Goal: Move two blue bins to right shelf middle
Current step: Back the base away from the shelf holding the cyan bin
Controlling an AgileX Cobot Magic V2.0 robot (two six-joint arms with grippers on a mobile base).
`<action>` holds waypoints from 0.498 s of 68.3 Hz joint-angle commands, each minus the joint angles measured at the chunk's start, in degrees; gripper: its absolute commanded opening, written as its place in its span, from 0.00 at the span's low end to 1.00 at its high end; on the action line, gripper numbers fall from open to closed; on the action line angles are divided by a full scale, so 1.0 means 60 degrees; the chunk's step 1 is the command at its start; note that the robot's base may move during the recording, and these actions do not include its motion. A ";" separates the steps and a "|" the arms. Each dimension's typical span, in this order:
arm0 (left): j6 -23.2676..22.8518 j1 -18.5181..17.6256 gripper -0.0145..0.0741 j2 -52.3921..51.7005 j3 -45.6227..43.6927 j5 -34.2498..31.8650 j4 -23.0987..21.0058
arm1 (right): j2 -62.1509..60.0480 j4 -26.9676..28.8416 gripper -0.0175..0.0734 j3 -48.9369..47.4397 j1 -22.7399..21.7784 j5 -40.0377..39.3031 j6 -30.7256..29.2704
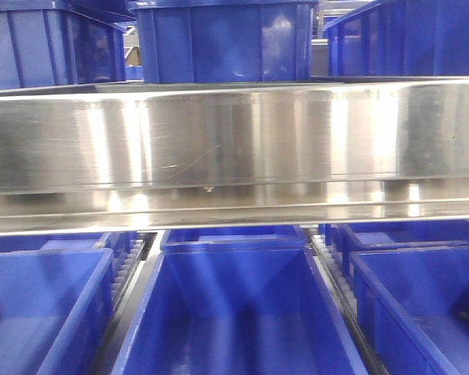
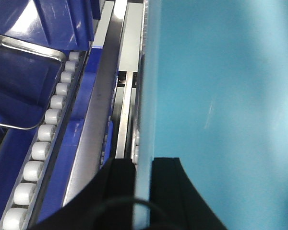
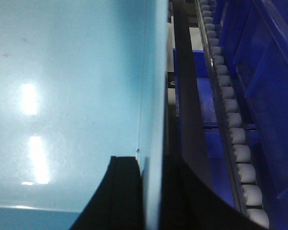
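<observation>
While my left gripper [image 2: 143, 191] sits at the blue bin [image 2: 221, 96], its two black fingers [image 2: 117, 191] straddle the bin's side wall, one on each face, pressed against it with no gap that I can see. My right gripper [image 3: 151, 191] does the same on a wall seen from the other side, a dark finger on the inner face and one on the outer, pinching the plastic between them. In both wrist views the bin's inside washes out to a pale cyan under the glare, with two bright light spots on it in the right view.

Just outside my left grip runs a steel rail [image 2: 93, 120], then the left roller track [image 2: 45, 132] of white rollers, and beyond it a neighbouring bin [image 2: 19, 81] edged with a silvery rim. Outside my right grip lies a dark rail [image 3: 187, 105], then the right roller track [image 3: 235, 134], and past that more blue bins [image 3: 273, 72].

From the front, neither gripper shows. A broad steel shelf beam [image 1: 234, 141] crosses the middle of the view. Below it a centre bin [image 1: 234, 312] stands open between roller strips, flanked by a left bin [image 1: 39, 312] and a right bin [image 1: 422, 305]. Above the beam stand upper bins [image 1: 219, 39]. I cannot tell for certain whether the centre bin is the one I hold.
</observation>
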 commanded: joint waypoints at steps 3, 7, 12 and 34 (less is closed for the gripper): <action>-0.0086 0.0000 0.04 -0.0183 -0.0137 -0.0813 0.0431 | -0.0221 -0.0090 0.01 -0.0206 0.0033 -0.0859 -0.0056; -0.0086 0.0000 0.04 -0.0183 -0.0137 -0.0813 0.0431 | -0.0221 -0.0090 0.01 -0.0206 0.0033 -0.0859 -0.0056; -0.0086 0.0000 0.04 -0.0183 -0.0137 -0.0813 0.0431 | -0.0221 -0.0090 0.01 -0.0206 0.0033 -0.0859 -0.0056; -0.0086 0.0000 0.04 -0.0183 -0.0137 -0.0813 0.0431 | -0.0221 -0.0090 0.01 -0.0206 0.0033 -0.0859 -0.0056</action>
